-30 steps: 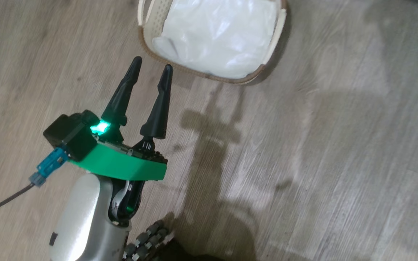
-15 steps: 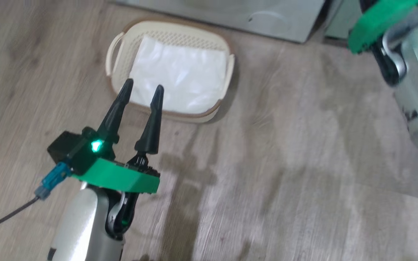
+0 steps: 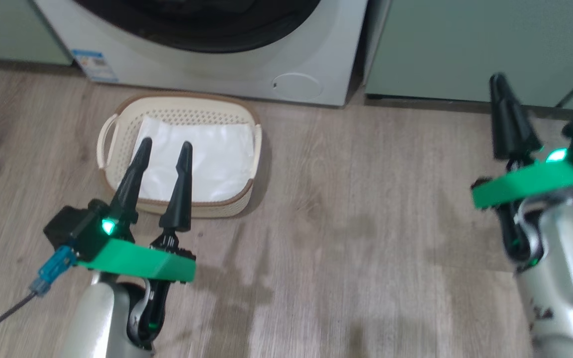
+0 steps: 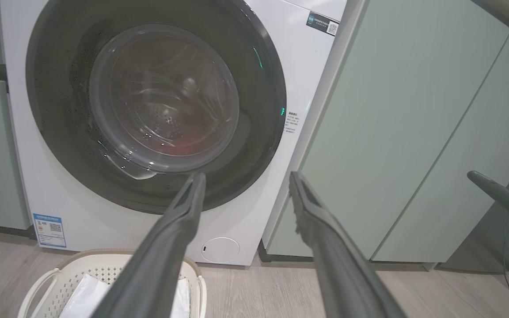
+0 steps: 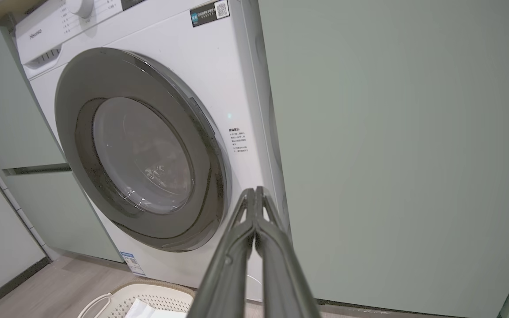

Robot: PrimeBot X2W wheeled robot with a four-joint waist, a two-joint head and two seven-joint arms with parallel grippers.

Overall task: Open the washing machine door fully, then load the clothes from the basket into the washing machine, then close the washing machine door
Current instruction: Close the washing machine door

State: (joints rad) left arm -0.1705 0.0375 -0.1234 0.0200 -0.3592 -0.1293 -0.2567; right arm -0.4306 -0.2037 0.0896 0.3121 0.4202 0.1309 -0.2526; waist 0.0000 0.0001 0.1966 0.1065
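The white washing machine (image 3: 246, 64) stands at the top of the head view. Its door (image 4: 60, 132) lies flush against the front, black rim around clear glass, and is also seen slantwise as the door (image 5: 139, 154). A dim red patch, the clothes (image 4: 184, 145), shows low behind the glass. The cream basket (image 3: 182, 102) sits on the floor before the machine, holding a white sheet (image 3: 202, 164). My left gripper (image 3: 166, 144) hangs open over the basket's near side, nothing between its fingers. Off to the right, over bare floor, my right gripper (image 3: 499, 82) is shut and empty.
Pale green cabinets (image 3: 465, 44) flank the machine on both sides. Wood-look floor (image 3: 366, 223) stretches between the two arms. A dark cable (image 3: 8, 313) trails from my left wrist. A small round flap (image 3: 296, 85) and a blue label (image 3: 95, 64) mark the machine's lower front.
The head camera has tilted up: the basket slid down the picture, and the machine, cabinets and right gripper came into view. The left gripper stays open.
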